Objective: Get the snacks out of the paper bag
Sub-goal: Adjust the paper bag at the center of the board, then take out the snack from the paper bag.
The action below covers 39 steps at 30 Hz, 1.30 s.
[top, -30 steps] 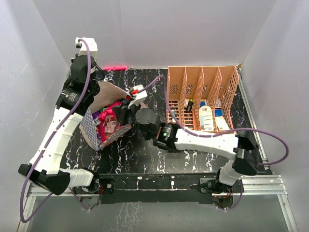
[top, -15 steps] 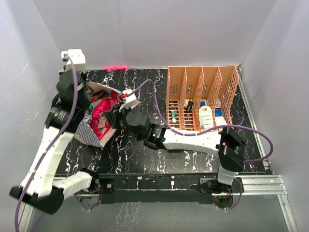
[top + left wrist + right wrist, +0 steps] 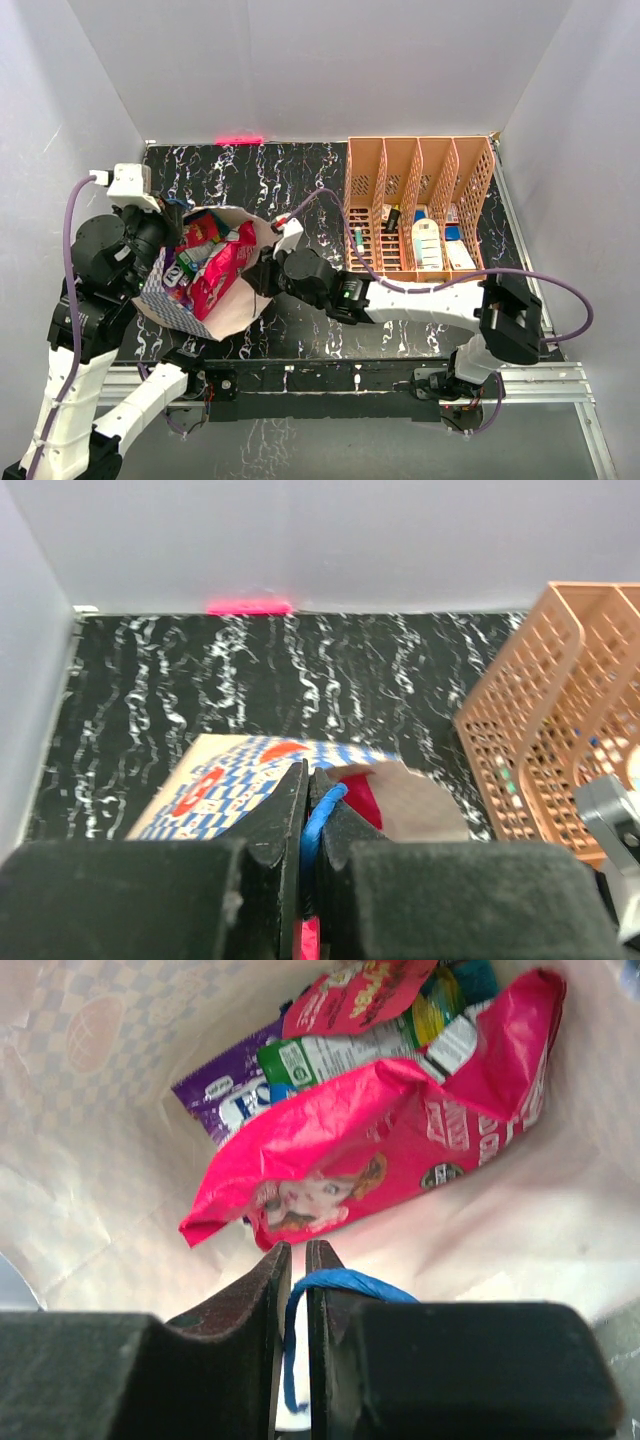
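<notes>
The cream paper bag with a blue-white checkered band stands open at the left of the table, held between both arms. Inside lie several snack packets: a big pink one, a red one, a purple one and a green one. My left gripper is shut on the bag's blue cord handle at the bag's left rim. My right gripper is shut on the other blue cord handle at the right rim, looking down into the bag.
A peach slotted organizer with small bottles and boxes stands at the back right. White walls close in the black marbled table on three sides. A pink light mark lies at the back edge.
Both arms have moved toward the near side with the bag. The bag has been pulled wider open and upright, so the packets inside now show from above.
</notes>
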### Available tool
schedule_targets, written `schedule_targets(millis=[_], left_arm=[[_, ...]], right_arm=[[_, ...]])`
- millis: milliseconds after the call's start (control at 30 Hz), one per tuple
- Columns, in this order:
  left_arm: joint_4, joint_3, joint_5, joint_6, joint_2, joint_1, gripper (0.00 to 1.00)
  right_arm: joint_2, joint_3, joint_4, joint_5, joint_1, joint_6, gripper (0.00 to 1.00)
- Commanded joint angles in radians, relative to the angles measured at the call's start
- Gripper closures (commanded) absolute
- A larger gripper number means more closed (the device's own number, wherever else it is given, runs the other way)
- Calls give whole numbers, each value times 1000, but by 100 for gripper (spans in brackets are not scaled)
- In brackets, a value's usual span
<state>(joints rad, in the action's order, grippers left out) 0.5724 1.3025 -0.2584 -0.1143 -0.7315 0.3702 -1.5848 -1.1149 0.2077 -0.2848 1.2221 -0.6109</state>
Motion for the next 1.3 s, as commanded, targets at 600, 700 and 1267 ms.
schedule_targets(millis=[600, 700, 1267], left_arm=[[86, -3, 97, -140, 32, 2, 100], [76, -3, 112, -148, 33, 2, 100], [163, -4, 157, -288, 59, 1, 100]], right_arm=[[609, 240, -543, -101, -3, 297, 1], [626, 210, -500, -70, -3, 456, 0], [219, -170, -381, 503, -3, 1219, 8]])
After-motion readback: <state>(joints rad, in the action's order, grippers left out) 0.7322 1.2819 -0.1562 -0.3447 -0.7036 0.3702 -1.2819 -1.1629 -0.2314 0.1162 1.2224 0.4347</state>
